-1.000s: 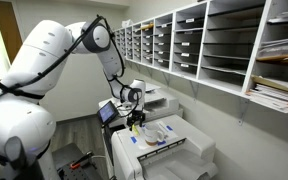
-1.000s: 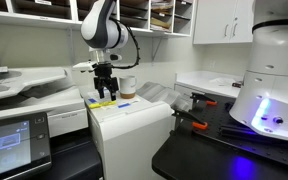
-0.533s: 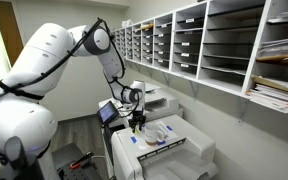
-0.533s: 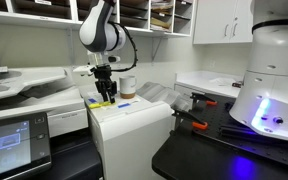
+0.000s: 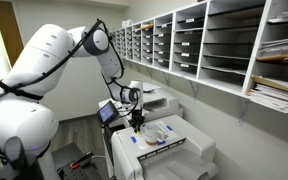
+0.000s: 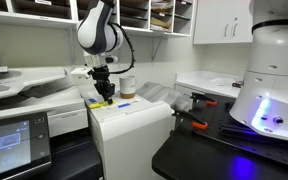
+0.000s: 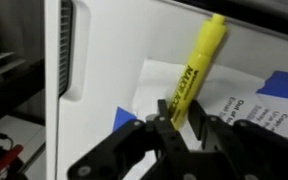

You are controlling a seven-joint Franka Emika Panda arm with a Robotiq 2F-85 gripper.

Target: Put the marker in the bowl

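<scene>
The marker (image 7: 200,58), a slim yellow stick with dark print, lies slanted on a white sheet on the printer top. My gripper (image 7: 180,108) stands over its lower end with a black finger (image 7: 163,108) on each side, closing on it. In both exterior views the gripper (image 5: 136,125) (image 6: 104,95) points straight down onto the printer top, and a yellow streak of marker (image 6: 103,101) shows at its tips. The bowl (image 5: 157,131), small, round and white, sits on the same top just beside the gripper.
The white printer (image 5: 179,152) carries paper sheets (image 7: 239,95) and blue tape pieces (image 7: 127,116). Mail-slot shelves (image 5: 214,40) line the wall. A touch screen (image 6: 11,140) sits below; a black table (image 6: 209,150) with orange-handled tools (image 6: 196,125) and my own base (image 6: 274,80) stand nearby.
The jaws are coming together from wide open onto the marker's lower end. The arm has barely shifted; the marker still lies on the sheet.
</scene>
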